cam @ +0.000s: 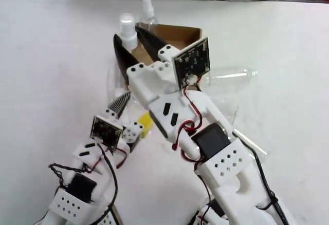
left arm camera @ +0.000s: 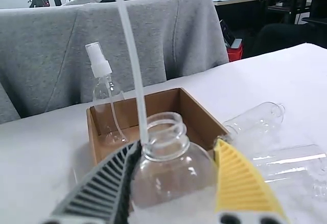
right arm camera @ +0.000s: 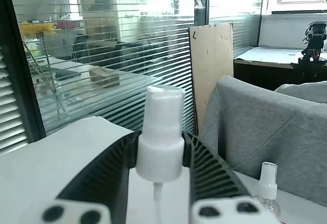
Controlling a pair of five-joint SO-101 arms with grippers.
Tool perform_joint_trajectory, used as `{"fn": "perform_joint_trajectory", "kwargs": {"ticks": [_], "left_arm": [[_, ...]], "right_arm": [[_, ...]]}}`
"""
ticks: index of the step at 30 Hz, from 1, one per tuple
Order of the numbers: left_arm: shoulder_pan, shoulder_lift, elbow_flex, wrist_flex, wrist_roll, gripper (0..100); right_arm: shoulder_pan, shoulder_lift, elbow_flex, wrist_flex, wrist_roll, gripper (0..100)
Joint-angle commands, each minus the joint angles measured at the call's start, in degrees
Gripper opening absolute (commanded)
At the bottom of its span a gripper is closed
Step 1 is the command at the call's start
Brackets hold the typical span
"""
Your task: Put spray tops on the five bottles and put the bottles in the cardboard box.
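While the brown cardboard box (left arm camera: 191, 109) holds one capped clear bottle (left arm camera: 104, 98), the left gripper (left arm camera: 179, 150) clasps an open clear plastic bottle (left arm camera: 168, 175) just beside it; the right gripper (right arm camera: 160, 138) pinches a white spray top (right arm camera: 161, 111). Its thin tube (left arm camera: 130, 65) hangs just beside that neck.

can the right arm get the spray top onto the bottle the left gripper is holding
Probably yes. The right gripper holds the spray top, whose tube hangs down to the rim of the open bottle clamped in the left gripper. Nothing else sits over the neck.
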Motion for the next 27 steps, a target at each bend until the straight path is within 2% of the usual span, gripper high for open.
{"fn": "perform_joint_trajectory", "kwargs": {"ticks": [1,11,27], "left_arm": [[0.7,-1.4,-0.3,0.1,-0.2,2],[0.7,-1.4,-0.3,0.1,-0.2,2],[0.7,-1.4,-0.3,0.1,-0.3,2]], "right_arm": [[0.1,-1.3,-1.6,-1.1,-0.4,1.7],[4.9,-2.1,-1.5,0.7,-0.4,1.7],[3.6,-5.9,0.5,1.2,-0.8,1.6]]}}
